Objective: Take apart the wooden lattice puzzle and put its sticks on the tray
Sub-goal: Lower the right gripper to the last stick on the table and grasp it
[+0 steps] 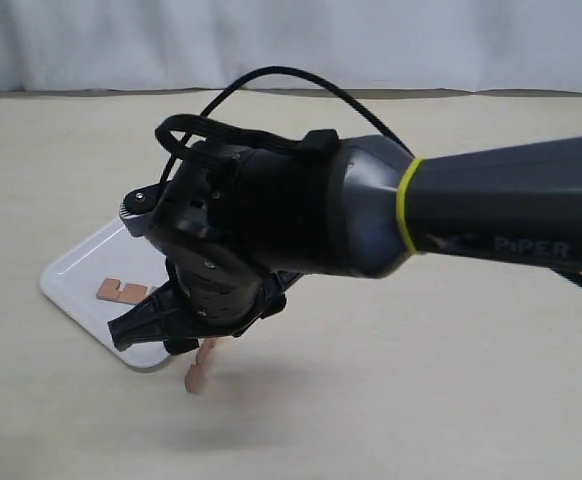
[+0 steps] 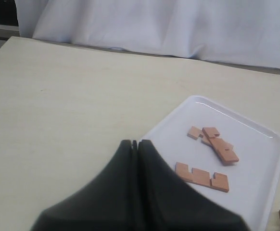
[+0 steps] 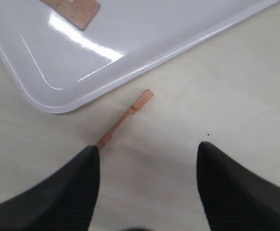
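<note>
The right hand (image 3: 147,151) fills the near edge of its wrist view, its fingers (image 3: 72,192) spread wide and clamping nothing. One loose stick (image 3: 125,118), seen edge-on, sits between them and the tray (image 3: 178,29). Its near end meets the tip of one finger (leaning on it or merely beside it, I cannot tell). Its far end stops just short of the tray's rim, on the bare bench (image 3: 236,96).

So this stick is off the tray, and the step in hand, as I judge it, is to get it over that rim. To do that well:

- The hand should centre over the stick's middle.
- It should turn so the fingers close across the stick's flat faces, not along its length.
- It should lift clear of the low rim and let go low over bare white plastic, away from the other sticks (image 2: 217,147) on the tray.

No assembled lattice shows in any view.

In the exterior view the right arm (image 1: 471,210) reaches in from the right, wrist bent down and leftward, with the hand poised by the tray's near corner. The left hand (image 2: 136,144) hangs over the bench beside the tray, fingers pressed together on nothing.
</note>
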